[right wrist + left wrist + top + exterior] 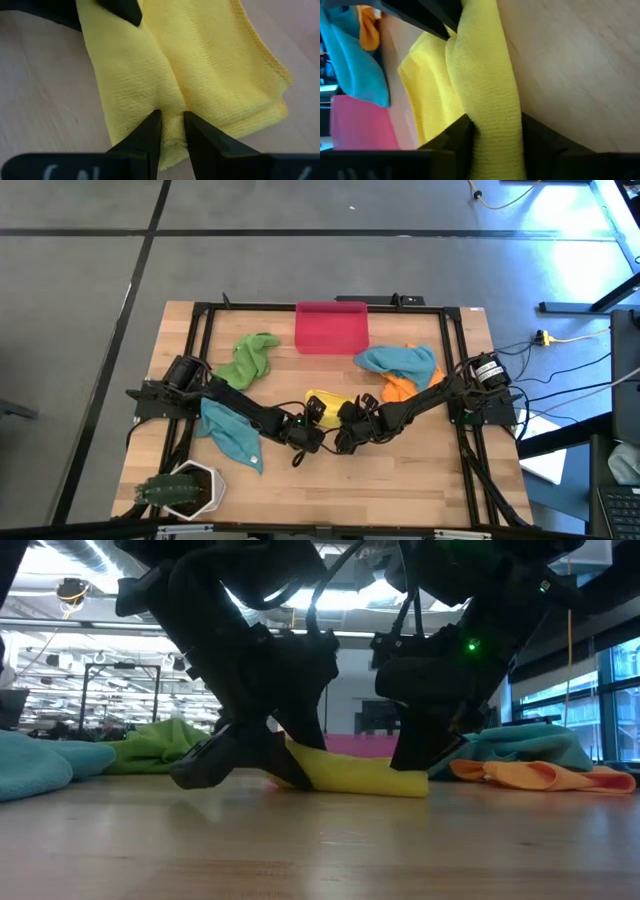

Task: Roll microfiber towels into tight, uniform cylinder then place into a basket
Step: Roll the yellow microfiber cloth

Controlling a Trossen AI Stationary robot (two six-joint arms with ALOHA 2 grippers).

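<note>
Open bare table (400, 470) near the front edge; towels (400, 368) crowding both flanks of the basket (331, 328).

Microfiber towels and basket, on table
Yellow towel (325, 402) part-rolled, centre; green (250, 358), orange (398, 388), two teal (232, 432) (400, 361) crumpled around; red-pink basket (331, 327) behind.

both arms reach inward to mid-table, left tool (492, 142) and right tool (173, 131) each pinching cloth (fingers narrowly parted).

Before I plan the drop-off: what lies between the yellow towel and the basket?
High view: bare wood table separates the yellow towel from the basket.
</note>
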